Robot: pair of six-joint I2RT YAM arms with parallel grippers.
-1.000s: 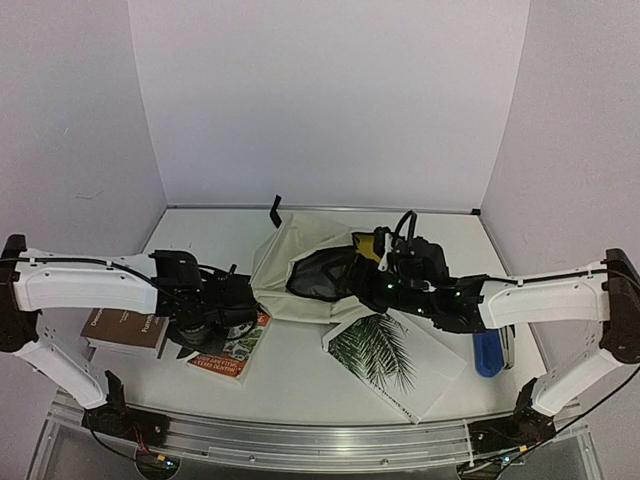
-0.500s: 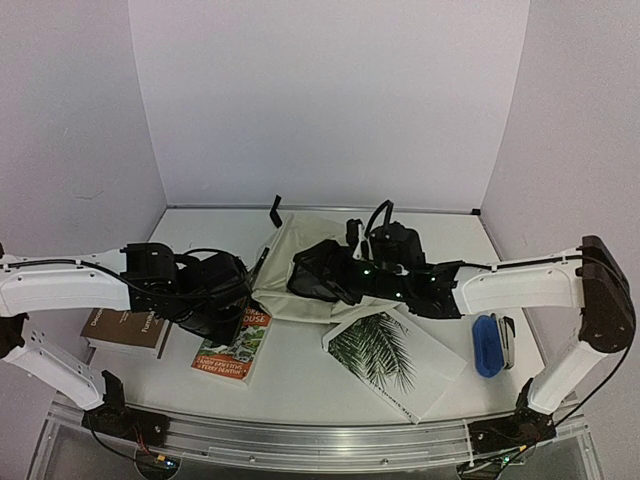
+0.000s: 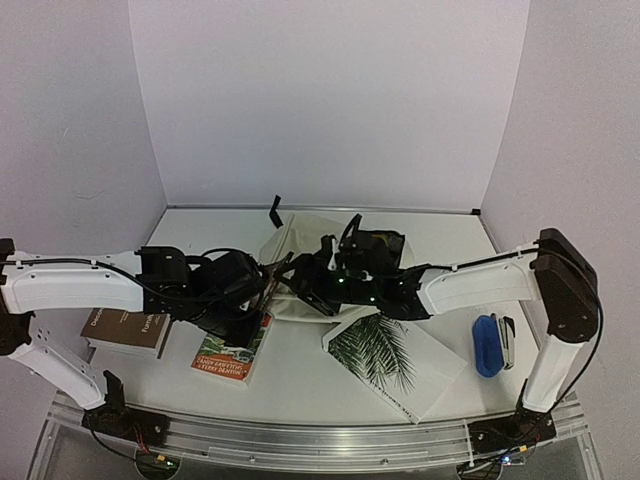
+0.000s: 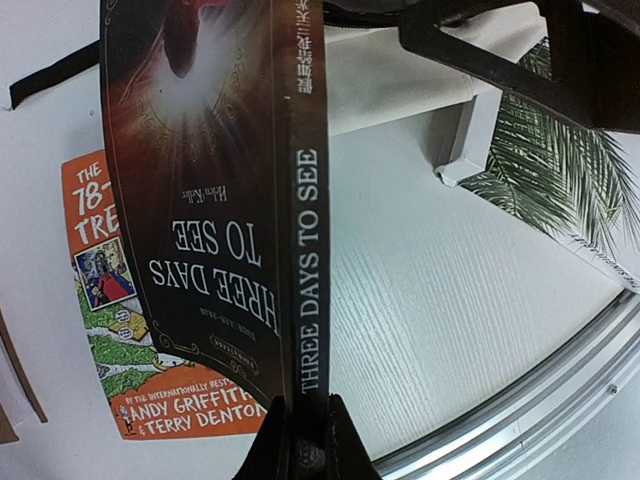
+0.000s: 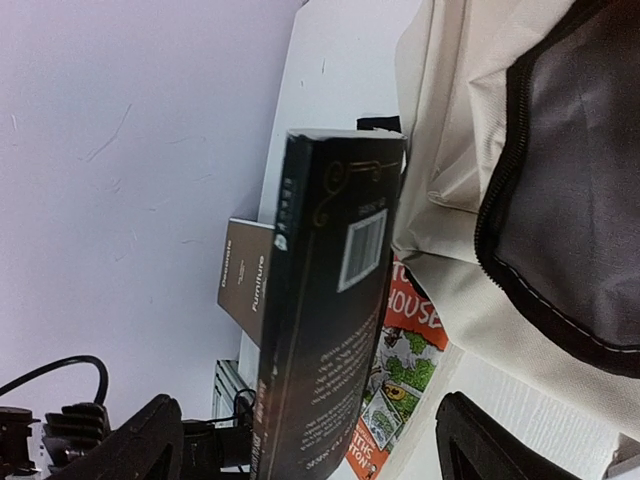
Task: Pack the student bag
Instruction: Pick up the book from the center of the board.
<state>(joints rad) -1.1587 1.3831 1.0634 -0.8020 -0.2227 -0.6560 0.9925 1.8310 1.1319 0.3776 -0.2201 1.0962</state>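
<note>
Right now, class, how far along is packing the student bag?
A yellow item shows packed in the cream canvas backpack already. In hand: left fingers grip the black Three Days to See book beside its mouth. Left: orange paperback, brown book, white palm-leaf book, blue case.

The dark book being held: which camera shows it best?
The left wrist view: the book looms large, title "Three Days to See" readable, the left hand shut on its spine end. The right wrist view shows its back cover and barcode; the top view only a small dark shape.
</note>
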